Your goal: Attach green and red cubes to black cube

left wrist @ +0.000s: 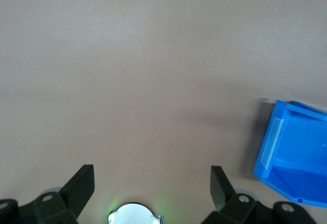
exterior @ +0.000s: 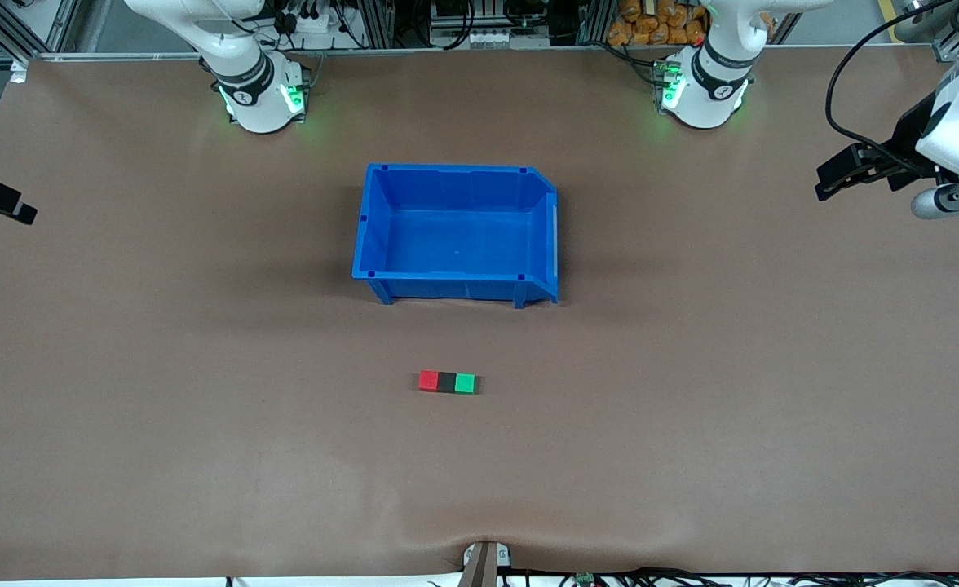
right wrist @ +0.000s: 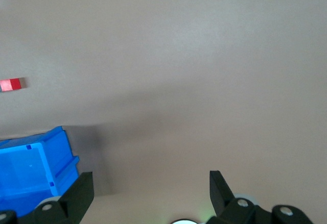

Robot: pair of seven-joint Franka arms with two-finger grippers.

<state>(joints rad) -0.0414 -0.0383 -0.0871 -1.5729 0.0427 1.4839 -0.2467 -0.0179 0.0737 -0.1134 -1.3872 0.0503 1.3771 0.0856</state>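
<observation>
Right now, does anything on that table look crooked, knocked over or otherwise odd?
Nothing stands out. The red cube, black cube and green cube sit joined in one neat row. The blue bin stands upright with nothing in it. Left gripper and right gripper wait open at the table's ends.

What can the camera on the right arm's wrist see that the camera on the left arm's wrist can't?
Only the right wrist view shows the red cube, at the edge of its picture, and the open right gripper. Only the left wrist view shows the open left gripper and the blue bin's low cut-away end with its clear strip. Both show the brown table, part of the blue bin, and nothing held in either gripper.
</observation>
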